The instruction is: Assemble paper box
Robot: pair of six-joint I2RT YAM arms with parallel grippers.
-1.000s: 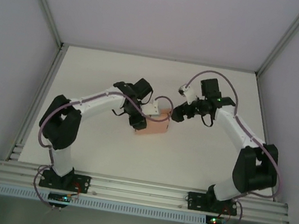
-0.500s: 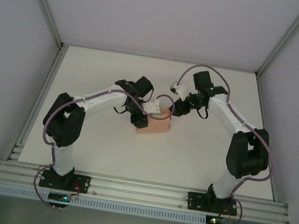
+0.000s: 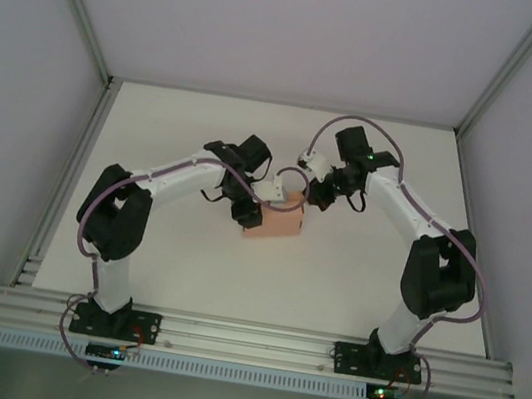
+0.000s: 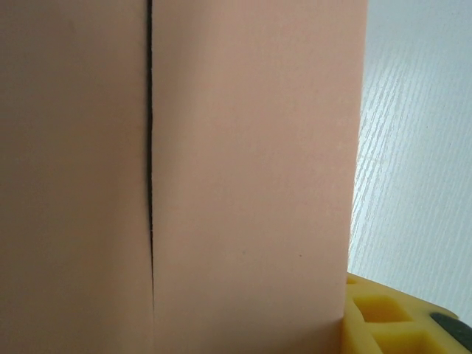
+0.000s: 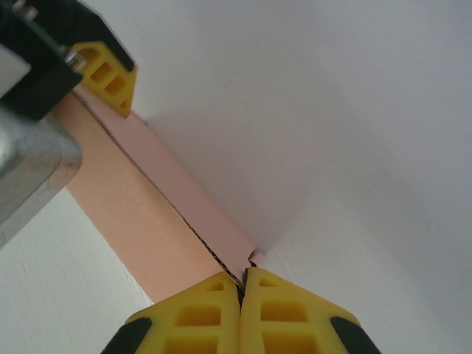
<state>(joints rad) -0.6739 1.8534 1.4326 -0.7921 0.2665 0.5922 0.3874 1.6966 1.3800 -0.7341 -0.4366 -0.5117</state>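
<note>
Now, paper box (image 3: 283, 222): between both arms.
Left gripper (image 3: 254, 218): clamped on box's side.
Right gripper (image 5: 241, 280): tips pressed together at box edge.

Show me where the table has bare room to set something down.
Crowded: the centre, where the left tool and right tool meet at the box. Bare: the far strip of table behind them; the near middle between the two arms, in front of the box.

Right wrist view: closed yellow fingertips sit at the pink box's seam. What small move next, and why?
Probably press the right gripper gently down along the seam: the salmon-pink card paper box shows a dark gap there, while the left gripper braces its far end.
</note>
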